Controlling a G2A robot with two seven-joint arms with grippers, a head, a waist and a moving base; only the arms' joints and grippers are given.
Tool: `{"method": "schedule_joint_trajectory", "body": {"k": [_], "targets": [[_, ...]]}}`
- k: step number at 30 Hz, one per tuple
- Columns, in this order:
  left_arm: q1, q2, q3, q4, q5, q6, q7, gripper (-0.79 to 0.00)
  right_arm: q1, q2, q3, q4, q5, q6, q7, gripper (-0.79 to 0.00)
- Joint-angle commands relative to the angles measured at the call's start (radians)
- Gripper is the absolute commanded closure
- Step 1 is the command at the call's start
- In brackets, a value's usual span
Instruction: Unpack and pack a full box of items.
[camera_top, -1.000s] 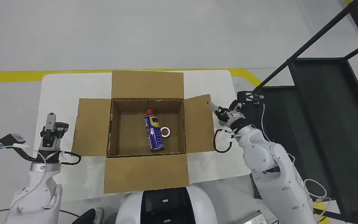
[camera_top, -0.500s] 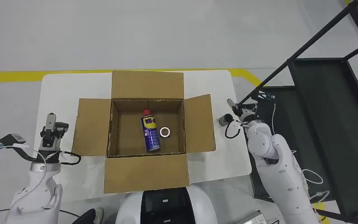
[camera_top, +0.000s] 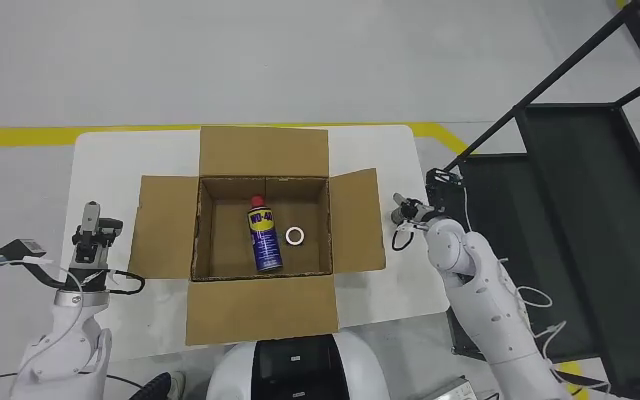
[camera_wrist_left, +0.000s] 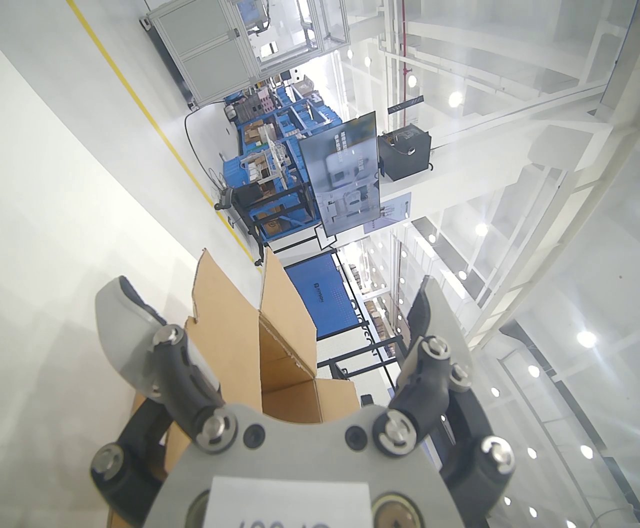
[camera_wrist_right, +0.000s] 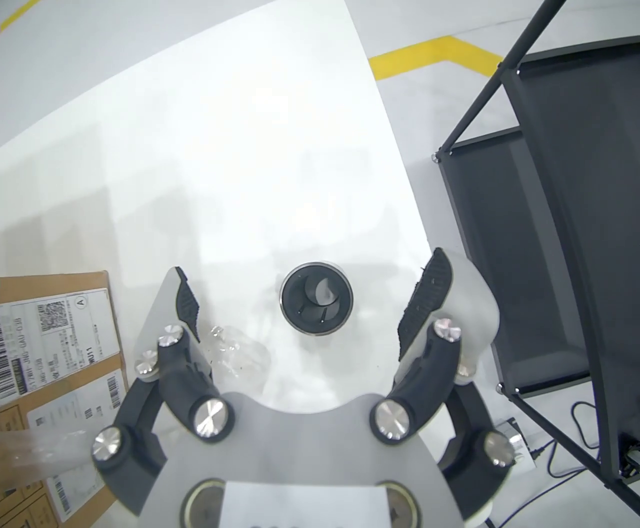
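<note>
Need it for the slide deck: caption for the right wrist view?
Open right gripper hovers over a small black silver-rimmed cylinder standing on the white table, near the brown cardboard box.

Both arms have smooth, round white shells. In the top view the left arm is at 8 o'clock and the right arm at 4 o'clock. A black cable loops by the left wrist, and a second black cable by the right wrist. The left gripper and right gripper each have a grey metal plate, shiny silver screws, black link bars and pale fingers, maybe see-through plastic, with black ribbed pads. A white sticker sits on each plate
</note>
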Motion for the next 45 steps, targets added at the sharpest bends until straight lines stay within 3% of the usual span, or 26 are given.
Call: {"method": "schedule_joint_trajectory", "body": {"k": [1, 19, 20, 22, 23, 27, 29, 37, 45], "targets": [[0.000, 0.000, 0.000, 0.000, 0.000, 0.000, 0.000, -0.785, 0.010, -0.002, -0.010, 0.020, -0.009, 0.004, 0.006, -0.785], [0.000, 0.000, 0.000, 0.000, 0.000, 0.000, 0.000, -0.785, 0.106, -0.026, -0.080, 0.207, 0.011, -0.011, -0.018, -0.785], [0.000, 0.000, 0.000, 0.000, 0.000, 0.000, 0.000, -0.785, 0.110, -0.027, -0.083, 0.213, 0.006, -0.011, -0.026, -0.720], [0.000, 0.000, 0.000, 0.000, 0.000, 0.000, 0.000, -0.785, 0.114, -0.029, -0.092, 0.224, -0.012, -0.007, -0.040, -0.505], [0.000, 0.000, 0.000, 0.000, 0.000, 0.000, 0.000, -0.785, 0.117, -0.030, -0.095, 0.228, -0.013, -0.004, -0.042, -0.360], [0.000, 0.000, 0.000, 0.000, 0.000, 0.000, 0.000, -0.785, 0.122, -0.033, -0.100, 0.240, -0.017, 0.002, -0.051, -0.046], [0.000, 0.000, 0.000, 0.000, 0.000, 0.000, 0.000, -0.785, 0.123, -0.034, -0.101, 0.242, -0.023, 0.008, -0.058, 0.000], [0.000, 0.000, 0.000, 0.000, 0.000, 0.000, 0.000, -0.785, 0.110, -0.037, -0.106, 0.215, -0.050, 0.021, -0.054, 0.000], [0.000, 0.000, 0.000, 0.000, 0.000, 0.000, 0.000, -0.785, 0.032, -0.028, -0.057, 0.046, -0.077, 0.030, -0.036, 0.000]]}}
